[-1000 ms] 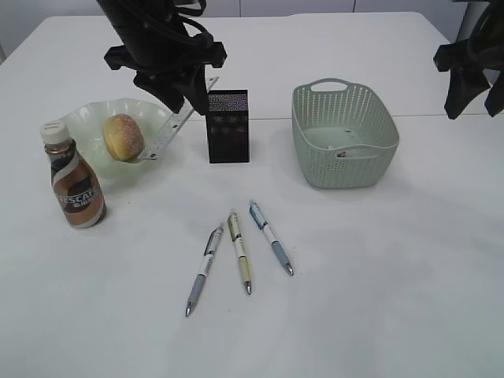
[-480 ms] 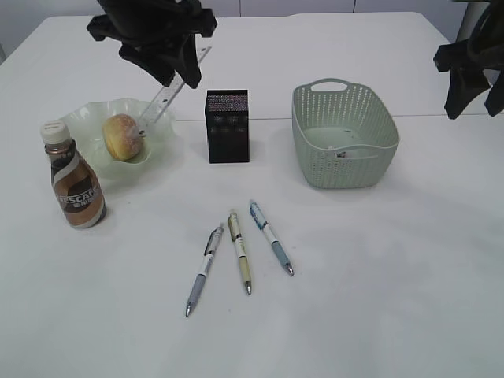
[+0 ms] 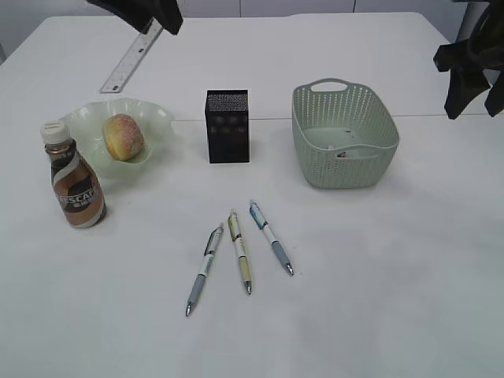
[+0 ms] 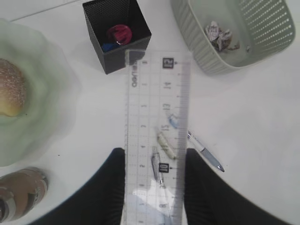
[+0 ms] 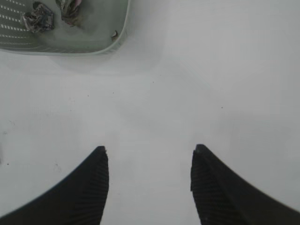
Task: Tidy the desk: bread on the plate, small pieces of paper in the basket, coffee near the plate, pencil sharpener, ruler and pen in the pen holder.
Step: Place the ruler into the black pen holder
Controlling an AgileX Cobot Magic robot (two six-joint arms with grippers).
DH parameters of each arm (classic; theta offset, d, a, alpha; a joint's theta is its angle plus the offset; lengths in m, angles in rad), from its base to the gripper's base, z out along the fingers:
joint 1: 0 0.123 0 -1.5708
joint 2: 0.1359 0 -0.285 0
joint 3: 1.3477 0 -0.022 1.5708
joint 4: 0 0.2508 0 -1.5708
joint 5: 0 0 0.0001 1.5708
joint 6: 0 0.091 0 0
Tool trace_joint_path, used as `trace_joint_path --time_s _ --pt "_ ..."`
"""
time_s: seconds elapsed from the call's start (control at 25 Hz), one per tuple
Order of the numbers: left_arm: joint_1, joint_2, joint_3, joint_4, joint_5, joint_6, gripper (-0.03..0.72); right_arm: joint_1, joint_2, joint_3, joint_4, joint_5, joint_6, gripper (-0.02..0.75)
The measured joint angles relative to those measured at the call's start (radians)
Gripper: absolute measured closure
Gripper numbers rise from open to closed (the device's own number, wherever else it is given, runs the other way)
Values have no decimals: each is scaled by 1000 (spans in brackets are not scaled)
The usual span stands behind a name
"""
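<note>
Left tool (image 4: 154,187) raised high over the bench (image 3: 378,299), at the top left of the exterior view. It pinches the ruler (image 4: 157,131) by its long edges, one finger on either side. Seen from the room, the ruler (image 3: 130,61) hangs at a slant in the air, lower end pointing toward the plate (image 3: 150,118), clear of it.

Right tool (image 5: 149,187) is off at the right edge, above bare bench beside the basket (image 3: 346,169). Fingers spread, nothing between them.

Bread (image 3: 124,136) sits on the green plate. Coffee (image 3: 75,177) stands upright just in front of the plate's left side, very near the rim; touching or not, cannot tell.

Pen holder (image 3: 227,126) stands between plate and basket, apart from both. From the left wrist view, a pink-red item and something blue lie in the bottom of it (image 4: 117,35); what they are is unclear.

Crumpled paper pieces (image 4: 219,36) lie inside the basket.

Three pens lie on the bench in front of the pen holder, well apart from it, side by side and fanned out slightly: a grey one (image 3: 204,270) on the left, a yellowish one (image 3: 239,252) in the middle, a blue one (image 3: 271,237) on the right. None touch.
</note>
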Motion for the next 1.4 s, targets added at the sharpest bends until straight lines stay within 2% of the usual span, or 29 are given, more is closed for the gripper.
trace_joint_path --time_s 0.44,0.76,1.4 --pt "0 -94 0 4 6 0 429 0 0 0 -4 0 0 321" --pt "0 -98 0 79 8 0 428 0 0 0 -6 0 0 321" --pt "0 -100 0 83 8 0 429 0 0 0 -6 0 0 321"
